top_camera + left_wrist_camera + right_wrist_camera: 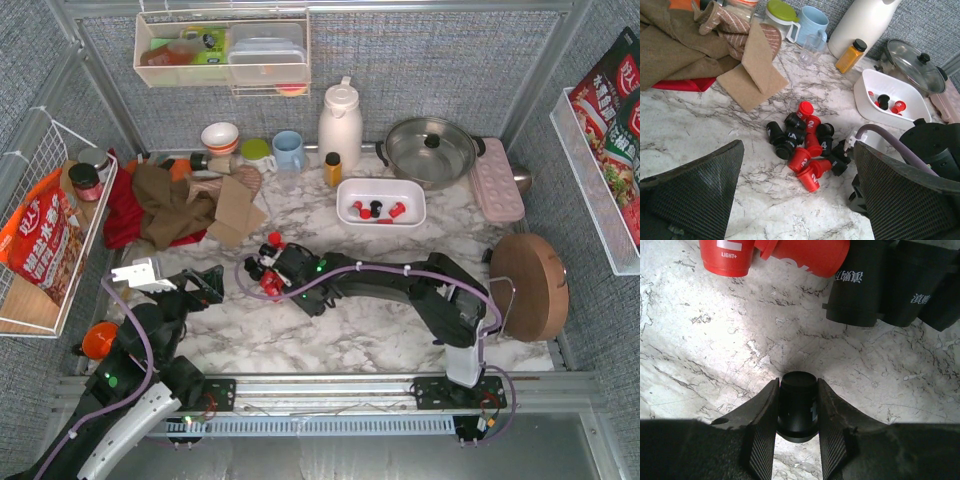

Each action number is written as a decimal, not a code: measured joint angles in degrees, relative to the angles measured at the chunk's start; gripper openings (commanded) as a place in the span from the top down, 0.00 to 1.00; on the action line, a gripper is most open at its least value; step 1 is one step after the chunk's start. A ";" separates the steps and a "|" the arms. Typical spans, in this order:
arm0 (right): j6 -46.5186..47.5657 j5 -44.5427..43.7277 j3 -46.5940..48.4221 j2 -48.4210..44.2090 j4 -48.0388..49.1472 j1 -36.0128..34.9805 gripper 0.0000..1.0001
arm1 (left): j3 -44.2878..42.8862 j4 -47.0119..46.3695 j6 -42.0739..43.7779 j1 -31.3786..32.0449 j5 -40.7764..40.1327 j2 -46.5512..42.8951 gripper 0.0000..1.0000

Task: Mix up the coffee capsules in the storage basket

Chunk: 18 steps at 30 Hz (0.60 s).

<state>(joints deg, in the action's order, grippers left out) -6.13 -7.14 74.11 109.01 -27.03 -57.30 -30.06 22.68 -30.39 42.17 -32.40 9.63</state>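
Note:
Red and black coffee capsules (272, 262) lie in a heap on the marble table, also seen in the left wrist view as a pile (805, 142). My right gripper (262, 272) reaches into that heap. In the right wrist view the right gripper (797, 390) is shut on one black capsule (797, 402), both fingers against its sides. Red capsules (790, 255) and black ones (880, 290) lie just beyond it. The white storage basket (381, 183) stands behind, with a few capsules (375, 210) inside. My left gripper (797, 200) hangs open over bare marble, short of the pile.
Behind the basket stand a black-capped bottle (333, 168), a white jug (340, 125) and a lidded pot (432, 148). A pink dimpled tray (497, 180) and a round wooden board (530, 285) are at the right. Cloths (165, 205) and cardboard (235, 210) lie at the left.

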 measured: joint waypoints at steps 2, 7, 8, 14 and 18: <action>-0.22 -0.24 -0.39 -0.44 0.33 0.04 0.67 | 0.00 0.00 0.00 0.00 0.00 0.00 0.01; -0.94 -1.40 -1.97 -2.47 1.84 0.42 0.68 | 0.00 0.00 0.02 0.00 0.02 -0.07 0.01; -1.20 -1.55 -2.47 -2.95 2.16 0.48 0.68 | 0.02 0.00 0.02 0.00 0.04 -0.07 0.01; -3.69 -2.60 -7.52 -5.90 6.97 1.86 0.70 | 0.02 -0.04 0.02 0.00 0.52 0.81 0.01; -4.50 -4.92 -11.06 -9.94 10.49 3.06 0.71 | 0.02 -0.04 0.02 0.00 0.63 1.33 0.01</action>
<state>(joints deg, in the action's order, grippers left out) -10.63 -12.05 63.05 99.07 -16.53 -54.24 -30.04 22.63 -30.37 42.17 -31.77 10.96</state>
